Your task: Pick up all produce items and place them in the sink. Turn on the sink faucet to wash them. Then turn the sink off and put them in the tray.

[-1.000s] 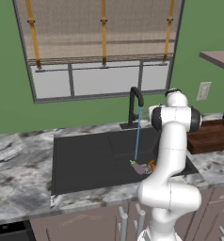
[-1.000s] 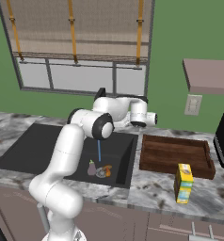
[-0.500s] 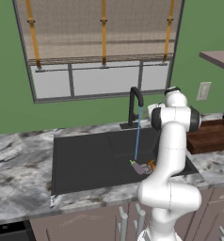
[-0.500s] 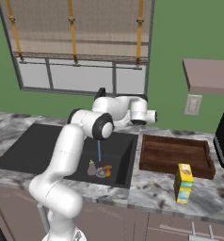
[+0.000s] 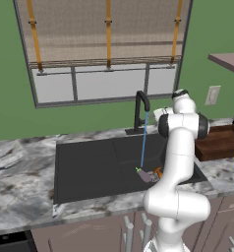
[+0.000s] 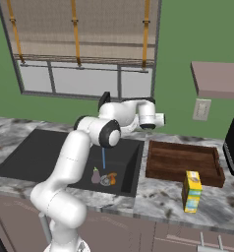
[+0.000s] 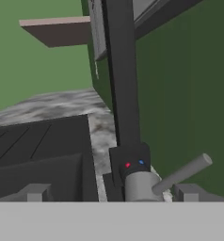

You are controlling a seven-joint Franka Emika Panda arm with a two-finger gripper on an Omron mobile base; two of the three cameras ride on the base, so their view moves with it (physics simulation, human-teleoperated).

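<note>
Both produce pieces, the purple one [image 6: 96,175] and the orange one [image 6: 112,177], sit by the drain in the sink [image 5: 89,165] under the running stream, so I judge washing is underway. My claw [image 7: 111,194] is spread wide, gripping nothing, straddling the faucet [image 5: 139,111] base with its lever just beside, likely placed to shut off the water

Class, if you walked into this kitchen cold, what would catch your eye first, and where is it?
A thin blue stream of water falls from the black faucet into the sink. It lands on the purple and orange produce by the drain. The robot's open hand sits at the faucet's lever, behind the basin.
</note>
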